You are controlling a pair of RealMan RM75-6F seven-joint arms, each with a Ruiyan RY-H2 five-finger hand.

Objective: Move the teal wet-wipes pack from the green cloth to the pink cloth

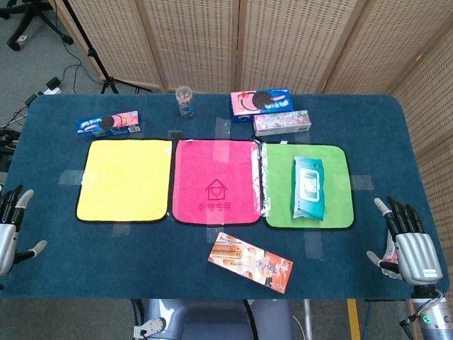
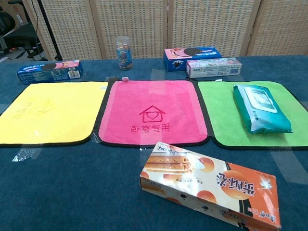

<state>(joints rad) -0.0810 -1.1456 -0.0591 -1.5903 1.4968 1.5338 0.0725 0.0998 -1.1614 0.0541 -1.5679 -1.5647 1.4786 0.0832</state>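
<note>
The teal wet-wipes pack point(image 1: 309, 188) point(image 2: 260, 108) lies flat on the green cloth point(image 1: 279, 198) point(image 2: 220, 115), in its middle. The pink cloth point(image 1: 216, 182) point(image 2: 153, 112), printed with a house outline, sits just left of it with nothing on it. My right hand point(image 1: 408, 244) hovers open at the table's near right edge, fingers spread, well right of the pack. My left hand point(image 1: 10, 228) is open at the near left edge, partly cut off by the frame. Neither hand appears in the chest view.
A yellow cloth point(image 1: 125, 179) lies left of the pink one. An orange biscuit box point(image 1: 250, 261) point(image 2: 210, 186) lies in front of the cloths. Along the far side stand two cookie boxes point(image 1: 108, 124) point(image 1: 260, 101), a pink tissue box point(image 1: 282, 122) and a small jar point(image 1: 185, 102).
</note>
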